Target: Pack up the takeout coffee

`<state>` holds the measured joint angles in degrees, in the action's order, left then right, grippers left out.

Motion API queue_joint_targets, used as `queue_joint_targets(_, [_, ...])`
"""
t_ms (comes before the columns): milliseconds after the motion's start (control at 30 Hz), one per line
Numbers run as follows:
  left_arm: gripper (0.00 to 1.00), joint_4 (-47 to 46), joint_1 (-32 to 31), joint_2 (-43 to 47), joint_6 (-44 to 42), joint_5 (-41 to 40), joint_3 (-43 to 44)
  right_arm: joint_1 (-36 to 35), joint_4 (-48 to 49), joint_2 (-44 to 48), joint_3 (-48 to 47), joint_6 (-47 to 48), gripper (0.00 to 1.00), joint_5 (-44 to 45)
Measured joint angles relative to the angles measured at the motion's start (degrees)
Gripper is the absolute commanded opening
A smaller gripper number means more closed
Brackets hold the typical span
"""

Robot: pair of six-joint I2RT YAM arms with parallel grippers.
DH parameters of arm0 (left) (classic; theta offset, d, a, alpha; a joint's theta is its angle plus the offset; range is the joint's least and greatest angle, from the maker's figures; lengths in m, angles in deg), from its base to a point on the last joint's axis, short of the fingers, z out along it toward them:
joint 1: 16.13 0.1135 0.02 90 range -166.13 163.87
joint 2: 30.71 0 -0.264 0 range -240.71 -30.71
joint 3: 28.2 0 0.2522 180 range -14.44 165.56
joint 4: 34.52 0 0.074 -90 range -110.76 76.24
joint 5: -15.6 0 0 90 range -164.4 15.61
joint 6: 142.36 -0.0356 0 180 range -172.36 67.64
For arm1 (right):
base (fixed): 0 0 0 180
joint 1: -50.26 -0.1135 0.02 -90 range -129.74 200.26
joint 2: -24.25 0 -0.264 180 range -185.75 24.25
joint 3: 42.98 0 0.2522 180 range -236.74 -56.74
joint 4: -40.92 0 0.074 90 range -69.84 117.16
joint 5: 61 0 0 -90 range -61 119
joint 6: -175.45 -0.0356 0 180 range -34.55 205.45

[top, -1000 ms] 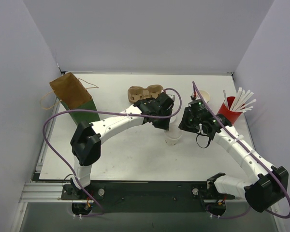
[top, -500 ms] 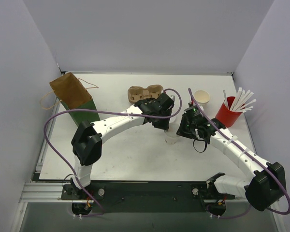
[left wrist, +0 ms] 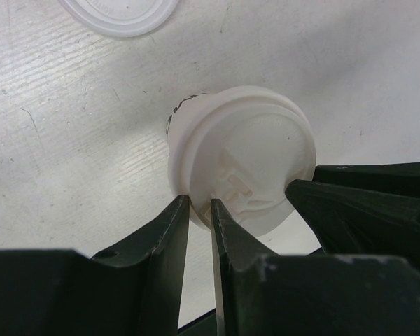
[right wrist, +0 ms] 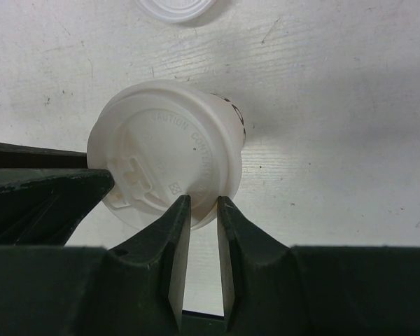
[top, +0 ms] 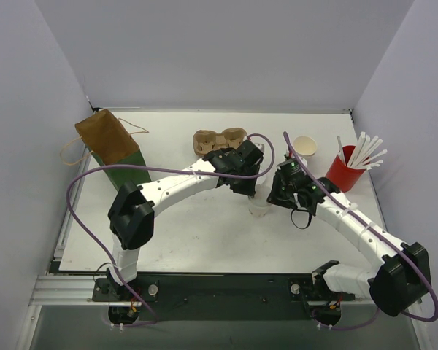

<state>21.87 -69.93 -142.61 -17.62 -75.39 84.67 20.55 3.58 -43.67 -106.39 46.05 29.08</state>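
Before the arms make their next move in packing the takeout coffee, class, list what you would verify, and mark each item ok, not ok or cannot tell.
1. White lid sits on the centre cup: ok.
2. Lid snapped down all round: cannot tell.
3. Left gripper and right gripper meet the lid's rim from opposite sides: ok.
4. Either gripper actually pinching the rim: cannot tell.
5. Second cup lidded: not ok, it stands open.
6. Spare lid available, lying loose beyond the centre cup: ok.
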Motion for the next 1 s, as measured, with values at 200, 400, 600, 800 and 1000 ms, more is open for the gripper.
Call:
queue_joint_targets(200, [0.29, -2.47, -0.02, 1.11, 1.09, -0.5, -2.58, 0.09, 0.59, -1.75, -0.94, 0.44, 0.17, 1.16])
queue_joint_targets(400, [0.29, -6.16, -0.11, 3.63, 2.67, -1.36, -6.93, 0.28, 4.74, -2.05, 0.66, 0.17, 0.17, 1.92])
queue_joint_targets(600, [0.31, -6.58, -0.13, 3.8, 3.15, -1.73, -7.15, 0.44, 5.53, -1.22, 1.09, -0.04, 0.2, 2.03])
queue_joint_targets(800, [0.36, -3.91, -0.33, 3.13, 2.34, -1.64, -4.55, 0.94, 2.86, -2.99, -1.7, 0.72, 0.27, 2.03])
queue_joint_targets(1000, [0.4, -1.49, 0.17, 3.02, 0.9, -0.44, 0.87, 1.97, -1.64, -4.2, -6.47, 2.23, 0.29, 2.03])
